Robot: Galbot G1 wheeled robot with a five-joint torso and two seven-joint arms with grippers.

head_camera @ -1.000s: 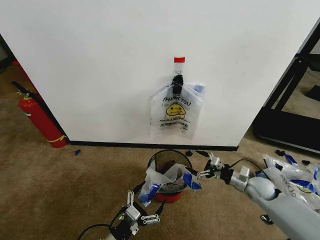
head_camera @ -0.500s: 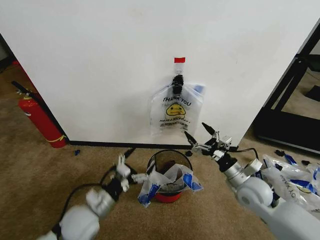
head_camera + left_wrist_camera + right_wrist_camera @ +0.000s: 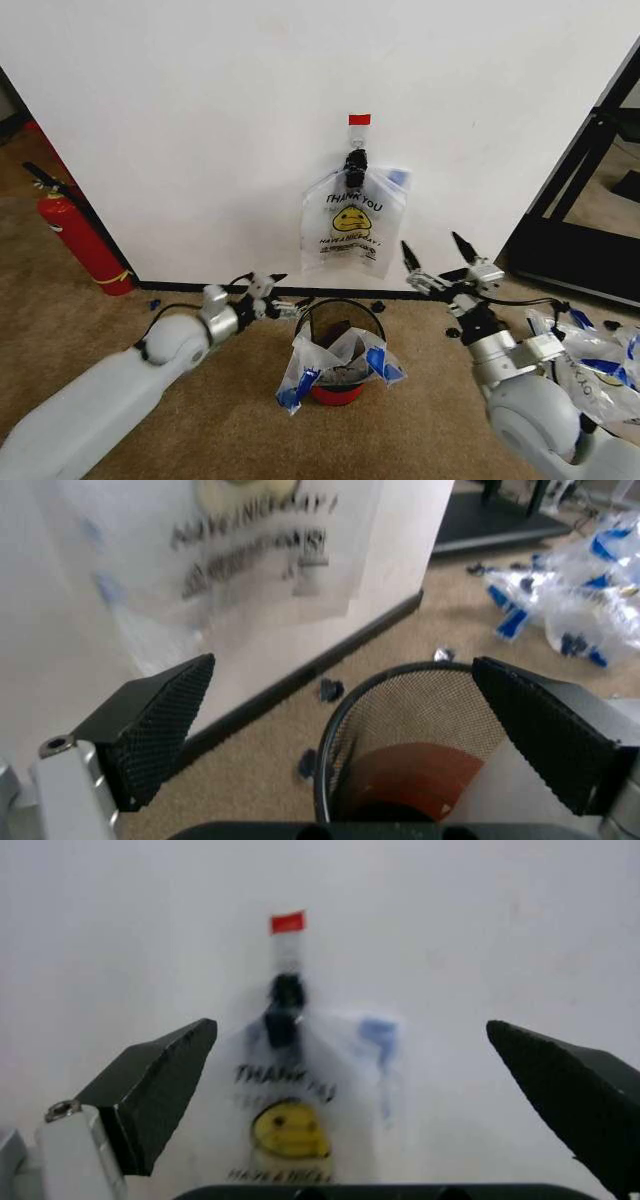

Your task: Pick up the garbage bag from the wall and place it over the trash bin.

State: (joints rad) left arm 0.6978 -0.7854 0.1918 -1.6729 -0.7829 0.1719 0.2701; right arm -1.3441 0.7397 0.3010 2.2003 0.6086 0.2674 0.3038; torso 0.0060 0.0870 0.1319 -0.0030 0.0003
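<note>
One translucent garbage bag (image 3: 352, 228) (smiley print) hangs clipped on the white wall (image 3: 200, 130). Both left gripper (image 3: 271, 296) and right gripper (image 3: 441, 260) gape empty beside the round wire-mesh trash bin (image 3: 340, 322), a bag draped over its near rim.

Hidden, cropped and blurred parts of the scene

In the head view we cannot see inside the trash bin (image 3: 340, 322) — a bag (image 3: 338, 362) draped over its near rim covers most of the front mesh above the red base; the dark shape inside is too small to tell. The pile of bags (image 3: 590, 365) at the right runs off the picture's edge. In the left wrist view the garbage bag (image 3: 250, 547) is blurred and cut off above, its lettering barely readable. In the right wrist view the black clip (image 3: 284, 1009) and print are smeared — the small text we cannot read.
</note>
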